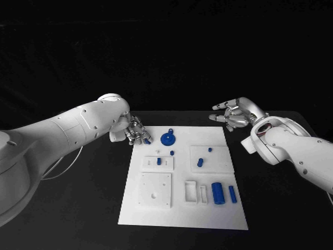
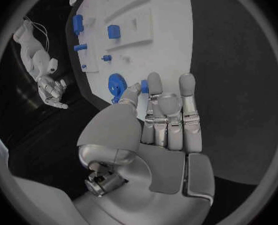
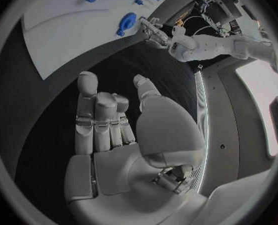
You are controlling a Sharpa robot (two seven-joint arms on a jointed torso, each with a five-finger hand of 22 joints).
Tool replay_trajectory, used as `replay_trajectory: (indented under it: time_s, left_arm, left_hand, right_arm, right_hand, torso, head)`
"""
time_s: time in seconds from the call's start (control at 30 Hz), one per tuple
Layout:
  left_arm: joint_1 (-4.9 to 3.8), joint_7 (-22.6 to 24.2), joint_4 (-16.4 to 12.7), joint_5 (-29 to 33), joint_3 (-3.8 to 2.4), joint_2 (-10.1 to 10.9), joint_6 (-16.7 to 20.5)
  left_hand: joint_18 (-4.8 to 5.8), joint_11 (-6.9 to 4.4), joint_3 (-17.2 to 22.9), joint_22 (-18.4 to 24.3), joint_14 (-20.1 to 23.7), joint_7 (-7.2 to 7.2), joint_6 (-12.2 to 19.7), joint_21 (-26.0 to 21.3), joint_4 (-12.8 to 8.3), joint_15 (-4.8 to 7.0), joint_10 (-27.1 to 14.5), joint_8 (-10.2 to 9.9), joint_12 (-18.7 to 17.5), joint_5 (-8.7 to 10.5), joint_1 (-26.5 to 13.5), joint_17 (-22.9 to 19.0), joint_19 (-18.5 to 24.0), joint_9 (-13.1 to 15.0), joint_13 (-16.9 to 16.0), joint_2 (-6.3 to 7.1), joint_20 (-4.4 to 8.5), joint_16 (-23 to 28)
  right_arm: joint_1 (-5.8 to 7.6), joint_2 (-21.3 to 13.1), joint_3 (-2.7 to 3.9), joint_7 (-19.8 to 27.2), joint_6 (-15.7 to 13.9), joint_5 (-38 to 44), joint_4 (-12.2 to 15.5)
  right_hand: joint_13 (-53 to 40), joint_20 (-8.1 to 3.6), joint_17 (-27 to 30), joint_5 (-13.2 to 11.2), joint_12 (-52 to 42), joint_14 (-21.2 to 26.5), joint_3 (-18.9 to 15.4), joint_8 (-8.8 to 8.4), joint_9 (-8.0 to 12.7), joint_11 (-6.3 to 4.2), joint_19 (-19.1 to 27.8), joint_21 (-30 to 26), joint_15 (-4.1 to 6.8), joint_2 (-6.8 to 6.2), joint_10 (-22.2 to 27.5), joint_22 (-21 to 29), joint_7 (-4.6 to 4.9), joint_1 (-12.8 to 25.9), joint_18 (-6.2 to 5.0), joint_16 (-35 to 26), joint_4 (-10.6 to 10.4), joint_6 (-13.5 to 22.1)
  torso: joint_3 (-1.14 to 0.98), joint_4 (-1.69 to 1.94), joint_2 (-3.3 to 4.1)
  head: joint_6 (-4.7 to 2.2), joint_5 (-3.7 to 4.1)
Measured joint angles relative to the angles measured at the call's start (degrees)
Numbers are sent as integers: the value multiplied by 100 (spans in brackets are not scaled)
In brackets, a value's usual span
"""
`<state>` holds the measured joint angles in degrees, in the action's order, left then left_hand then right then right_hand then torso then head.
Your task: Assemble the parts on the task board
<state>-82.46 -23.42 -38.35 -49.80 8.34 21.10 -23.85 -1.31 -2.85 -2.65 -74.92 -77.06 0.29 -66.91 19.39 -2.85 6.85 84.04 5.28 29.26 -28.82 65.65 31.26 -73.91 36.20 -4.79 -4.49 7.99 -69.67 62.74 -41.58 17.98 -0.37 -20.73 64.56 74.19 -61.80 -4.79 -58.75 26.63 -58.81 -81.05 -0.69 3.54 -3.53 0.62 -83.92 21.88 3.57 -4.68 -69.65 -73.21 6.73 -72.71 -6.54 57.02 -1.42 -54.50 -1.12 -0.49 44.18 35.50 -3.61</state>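
Since the parts are small, rigid and probably light, two blue cylinders [image 1: 223, 192] at the task board's [image 1: 137, 213] near edge should be pinched mid-length. Farther off, a blue gear [image 1: 168, 139] is beside the left hand [image 1: 133, 130], which pinches a small blue piece [image 2: 144, 86]; the right hand [image 1: 236, 113], beyond the far right corner, is released.

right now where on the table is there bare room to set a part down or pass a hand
Bare black table lies left of the task board and on its right, below the right hand. The board's near edge is bare too. It is crowded at the board's far left corner, where the left hand sits beside the blue gear.
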Motion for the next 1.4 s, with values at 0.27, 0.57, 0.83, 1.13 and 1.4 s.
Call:
replay_trajectory:
  time_s: [0.27, 0.57, 0.83, 1.13, 1.4]
  left_arm:
    - [0, -7, -26, 130, -2, 34, 1]
    - [3, -17, -248, 364, -1, 177, 45]
    - [-9, -61, -968, 581, -2, 536, 335]
    - [-16, -227, -2012, 639, -1, 1023, 998]
    - [-17, -432, -2785, 440, 11, 1377, 1599]
  left_hand:
    - [0, 2, 306, 1, 1, 2, 131, 0, -307, -3, -2, 144, -22, -335, -93, -9, 0, 471, 0, -90, 0, 0]
    - [1, -31, 687, 1, 1, 4, 343, 81, -556, -5, 32, 600, -8, -578, -164, -12, 22, 1430, -4, -207, 22, 0]
    - [0, -52, 715, 1, -24, 9, 376, 130, -549, 20, 12, 625, 40, -579, -179, -5, 22, 1562, -8, -223, 22, -22]
    - [0, -52, 715, 1, -95, 9, 375, 156, -549, 51, 12, 625, 118, -576, -179, 40, 21, 1589, -16, -223, 21, -22]
    - [0, -52, 715, -2, -147, 9, 375, 156, -549, 62, 12, 642, 184, -595, -179, 82, -23, 1589, -16, -223, 21, -22]
  right_arm:
    - [-2, 12, 0, -1, 6, 0, -23]
    - [-3, 7, 0, -2, 11, -5, -35]
    - [-6, -28, 0, -2, 13, -13, -35]
    - [-38, -51, 0, -3, 14, -24, -52]
    - [-83, -65, 0, -3, 15, -44, -65]
  right_hand:
    - [0, 0, 0, 0, 1, 0, 0, 0, 0, 0, 0, 0, 0, 0, 0, 0, 0, 0, 0, 0, 0, 0]
    - [0, 0, 1, 0, 2, 0, 0, 0, 0, 0, 0, 0, 0, 0, 0, -1, 0, 0, 0, 0, 0, 0]
    - [0, 0, 1, 0, 2, 0, 0, 0, 0, 0, 0, -1, 0, 0, 0, 0, 0, 0, 0, 0, 0, 0]
    - [1, 0, 1, 0, 3, 0, 0, 0, 0, 0, 0, -1, 0, 0, 0, -1, 0, 0, 0, 0, 0, 0]
    - [1, 0, 2, 0, 3, 0, 0, 0, 0, 0, 0, -1, 0, 0, 0, -1, 0, 0, 0, 0, 0, 0]
  torso:
    - [1, 4, 0]
    - [-3, 10, -4]
    - [-1, 26, -27]
    - [7, 68, -93]
    - [13, 108, -157]
  head:
    - [5, 3]
    - [13, -15]
    - [14, -23]
    - [58, -14]
    - [118, 1]
